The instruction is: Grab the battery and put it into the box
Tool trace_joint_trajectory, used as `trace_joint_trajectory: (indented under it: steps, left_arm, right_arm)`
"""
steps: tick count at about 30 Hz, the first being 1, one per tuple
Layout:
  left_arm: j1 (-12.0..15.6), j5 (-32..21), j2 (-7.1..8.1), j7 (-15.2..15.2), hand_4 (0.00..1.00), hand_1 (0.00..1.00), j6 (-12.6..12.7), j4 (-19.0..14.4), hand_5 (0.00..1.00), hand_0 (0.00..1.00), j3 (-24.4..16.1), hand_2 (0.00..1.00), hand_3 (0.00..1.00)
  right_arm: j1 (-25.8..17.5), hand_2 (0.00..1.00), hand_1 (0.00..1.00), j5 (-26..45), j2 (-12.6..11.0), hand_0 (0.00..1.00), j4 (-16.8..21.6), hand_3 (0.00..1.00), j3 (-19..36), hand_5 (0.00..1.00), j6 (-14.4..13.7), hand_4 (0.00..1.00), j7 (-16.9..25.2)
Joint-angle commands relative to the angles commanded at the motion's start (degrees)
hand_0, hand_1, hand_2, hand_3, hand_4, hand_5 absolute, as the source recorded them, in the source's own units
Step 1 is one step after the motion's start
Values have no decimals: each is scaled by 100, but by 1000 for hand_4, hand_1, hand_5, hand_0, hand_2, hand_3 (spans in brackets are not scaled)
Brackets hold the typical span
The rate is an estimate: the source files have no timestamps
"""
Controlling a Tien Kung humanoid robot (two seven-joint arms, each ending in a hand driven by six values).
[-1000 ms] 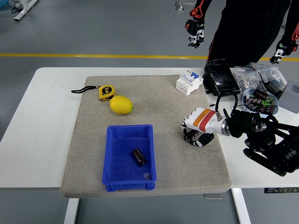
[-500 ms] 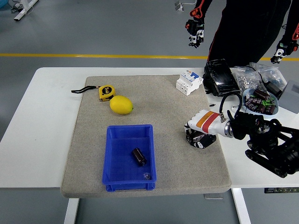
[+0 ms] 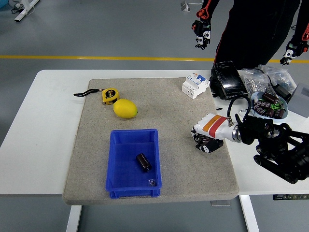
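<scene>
The battery [image 3: 143,162] lies on its side inside the blue box [image 3: 133,163], which sits at the near part of the grey mat [image 3: 169,111] on the white worktop [image 3: 48,121]. The right hand [image 3: 207,137] rests knuckles-up on the mat well right of the box, fingers curled under and holding nothing. A lemon [image 3: 125,108] and a yellow tape measure [image 3: 109,95] lie beyond the box; a person [image 3: 256,29] stands at the far side, gloved hands clear of the worktop.

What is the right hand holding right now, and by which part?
Nothing that shows: the right hand rests curled on the mat, and the battery lies in the blue box.
</scene>
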Motion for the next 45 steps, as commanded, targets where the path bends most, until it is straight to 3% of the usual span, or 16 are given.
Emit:
trace_joint_trajectory:
  steps: [27,29,30,35,36,41,42,45]
  left_arm:
    - [10,88,29,22,623,597,-39,5,586,579,-45,625,579]
    - [13,98,31,24,623,597,-42,5,586,579,-52,625,579]
    - [14,101,32,24,623,597,-43,6,586,579,-54,625,577]
    - [19,97,39,21,623,597,-39,8,586,579,-56,625,577]
    - [19,111,41,22,624,596,-41,8,585,579,-59,625,577]
    - [19,139,47,29,624,596,-49,9,585,579,-72,625,577]
    - [18,146,48,30,624,595,-52,9,585,579,-73,624,578]
    - [20,114,46,24,624,595,-43,10,585,579,-60,624,578]
  right_arm:
    - [111,474,385,47,90,232,305,471,-27,334,-103,551,-109]
    - [111,474,385,-41,64,232,364,471,43,334,-30,551,-192]
    - [108,510,418,-66,55,291,383,498,68,301,-7,570,-218]
    - [126,510,418,-319,-102,291,608,498,307,301,199,570,-324]
    - [139,623,515,-348,-136,430,649,595,350,278,238,699,-323]
    - [151,623,515,-377,-229,430,727,595,461,278,409,699,-335]
    - [144,724,613,-375,-240,509,726,705,469,330,429,843,-331]
    - [106,724,613,-360,-290,509,706,705,482,330,483,843,-315]
